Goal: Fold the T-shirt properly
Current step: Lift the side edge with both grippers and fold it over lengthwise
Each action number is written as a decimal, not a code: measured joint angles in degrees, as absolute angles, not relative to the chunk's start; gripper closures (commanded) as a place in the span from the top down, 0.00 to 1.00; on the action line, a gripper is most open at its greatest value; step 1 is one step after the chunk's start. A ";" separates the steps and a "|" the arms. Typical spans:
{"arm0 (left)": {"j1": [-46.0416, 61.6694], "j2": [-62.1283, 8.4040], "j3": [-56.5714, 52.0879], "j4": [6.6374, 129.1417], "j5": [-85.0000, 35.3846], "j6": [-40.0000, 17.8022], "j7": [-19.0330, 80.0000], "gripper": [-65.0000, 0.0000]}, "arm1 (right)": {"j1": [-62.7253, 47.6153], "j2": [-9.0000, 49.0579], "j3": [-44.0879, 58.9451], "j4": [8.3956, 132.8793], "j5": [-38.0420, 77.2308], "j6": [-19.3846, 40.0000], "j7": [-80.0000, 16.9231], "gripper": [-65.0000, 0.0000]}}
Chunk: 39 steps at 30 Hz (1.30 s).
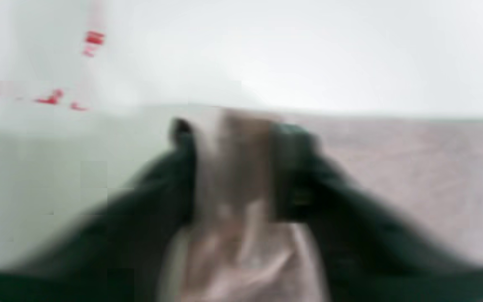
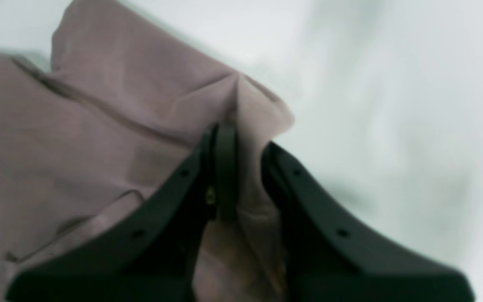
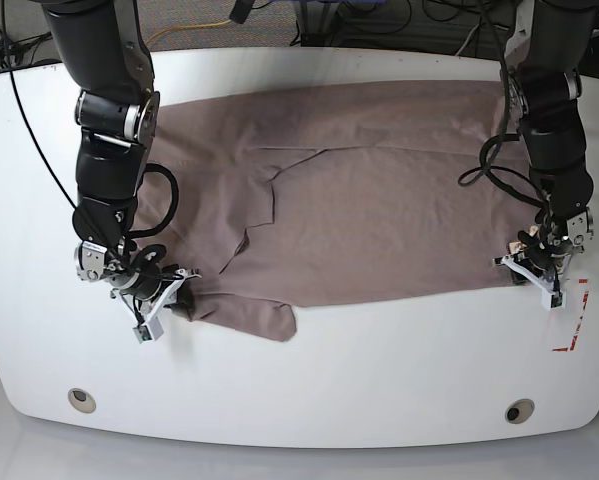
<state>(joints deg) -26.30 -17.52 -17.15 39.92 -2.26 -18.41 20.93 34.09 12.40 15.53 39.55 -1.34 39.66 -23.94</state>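
With the T-shirt spread flat across the white table, right gripper is clamped on its near sleeve edge and left gripper is closing on the near hem corner, likely set to lift the near edge for a fold.

Base looks down from overhead — wrist views sit close, sharing the T-shirt.

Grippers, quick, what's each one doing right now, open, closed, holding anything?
Left gripper: closing on the T-shirt at its edge.
Right gripper: closed on a fold of the T-shirt.
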 measured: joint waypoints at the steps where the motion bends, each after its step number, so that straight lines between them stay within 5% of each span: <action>1: -26.30 -17.52 -17.17 39.90 -2.26 -18.41 20.82 0.00 | 34.04 12.38 15.53 39.55 -1.30 39.68 -24.25 0.00; 11: -23.18 -16.51 -17.10 48.38 -1.87 -18.85 23.07 0.00 | 33.17 13.02 15.46 46.35 -1.13 39.72 -28.23 0.00; 39: 0.36 -16.64 -18.94 90.13 -14.68 -24.64 41.36 0.00 | 6.68 12.34 21.17 97.97 -0.10 40.38 -50.26 0.00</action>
